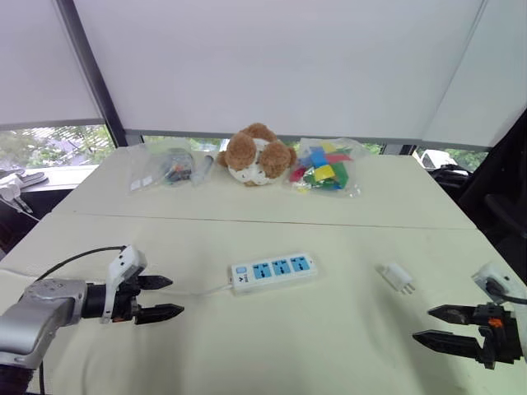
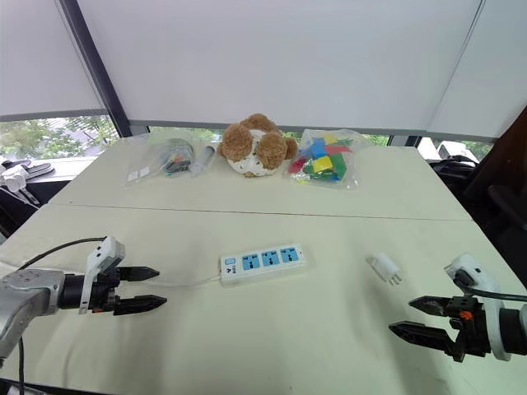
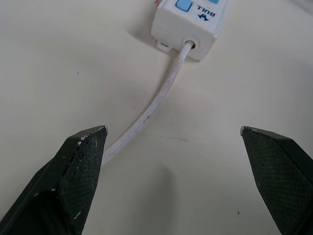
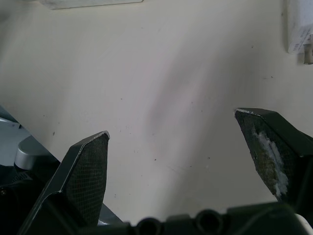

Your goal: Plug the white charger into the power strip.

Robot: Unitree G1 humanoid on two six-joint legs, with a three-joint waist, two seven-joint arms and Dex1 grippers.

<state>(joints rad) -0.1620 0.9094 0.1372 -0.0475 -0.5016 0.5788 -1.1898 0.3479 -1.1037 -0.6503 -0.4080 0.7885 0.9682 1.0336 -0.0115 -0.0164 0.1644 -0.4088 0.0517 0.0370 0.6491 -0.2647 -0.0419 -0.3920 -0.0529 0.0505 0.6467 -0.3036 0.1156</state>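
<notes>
Silver forearm, pointed black fingers (image 1: 158, 313)

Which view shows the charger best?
The left eye view: the whole charger lies on the table, prongs visible. The right eye view shows the same. The right wrist view catches an edge of it; the left wrist view shows the strip's end.

- The left hand (image 1: 161, 298) hovers low over the worktop (image 1: 272, 346), fingers apart, empty.
- The power strip (image 1: 273, 271) lies flat just beyond its fingertips, its cord (image 1: 198, 290) trailing back toward that hand.
- The right hand (image 1: 438, 324) hangs open and empty.
- The charger (image 1: 396, 277) lies near it, ahead and slightly inward, apart from the strip.
</notes>
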